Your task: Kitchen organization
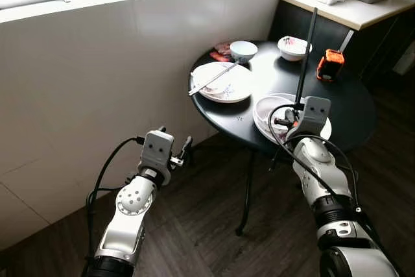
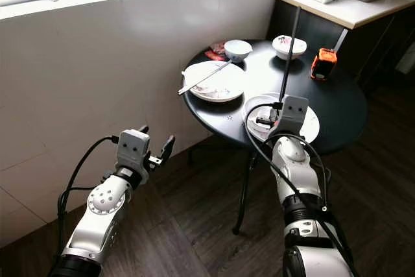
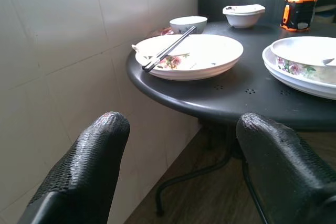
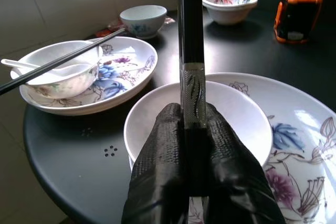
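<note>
Right gripper (image 4: 195, 129): jaws clamped on black chopsticks (image 1: 306, 56), which stand upright above white bowl (image 4: 236, 114) on the table (image 1: 350, 105). Left gripper (image 3: 178, 161): jaws wide open, empty, short of the table edge.

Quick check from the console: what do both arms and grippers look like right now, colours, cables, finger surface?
Both arms are silver with rounded joint housings and loose black cables looping alongside. Each wrist carries a grey boxy block. The left gripper and right gripper have thick black fingers with a fine mesh-like texture.
</note>
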